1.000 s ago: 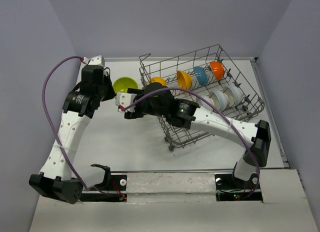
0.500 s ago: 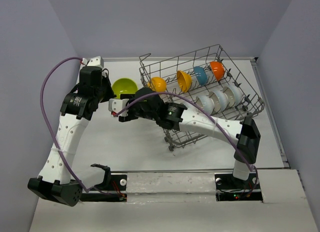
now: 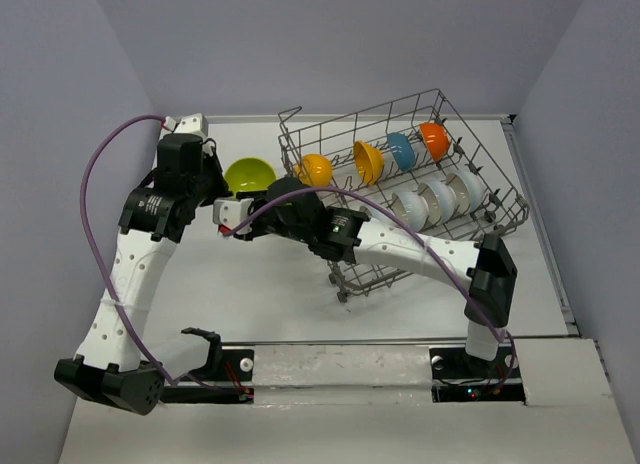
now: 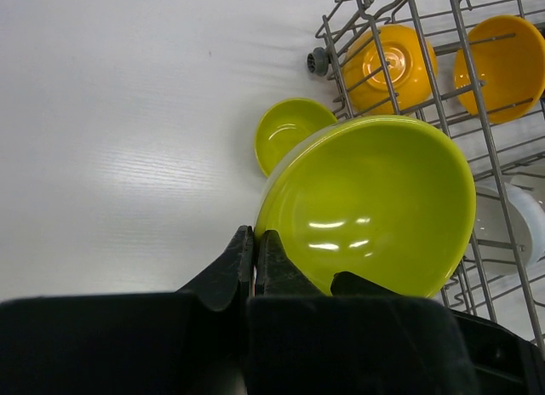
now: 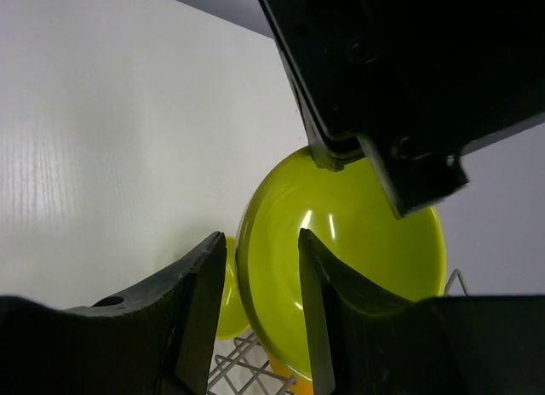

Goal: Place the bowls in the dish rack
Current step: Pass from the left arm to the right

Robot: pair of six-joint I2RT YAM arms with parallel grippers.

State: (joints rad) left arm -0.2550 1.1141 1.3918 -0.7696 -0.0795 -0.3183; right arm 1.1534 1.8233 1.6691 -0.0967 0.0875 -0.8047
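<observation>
Bowls (image 3: 402, 151), eight, stand in the dish rack (image 3: 380, 267). Just left of it my left gripper (image 4: 255, 242) pinches a lime bowl (image 4: 375, 199) by the rim; my right gripper (image 5: 260, 250) straddles that rim, part-open. A second lime bowl (image 4: 289, 133) waits on the table (image 4: 128, 114).

Bright even light; glare on lime bowl (image 4: 366, 208); dark foreground perhaps blurred.

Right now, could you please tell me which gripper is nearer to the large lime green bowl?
Left. The left gripper is shut on the rim of the large lime green bowl; the right gripper straddles that rim, jaws apart.
</observation>
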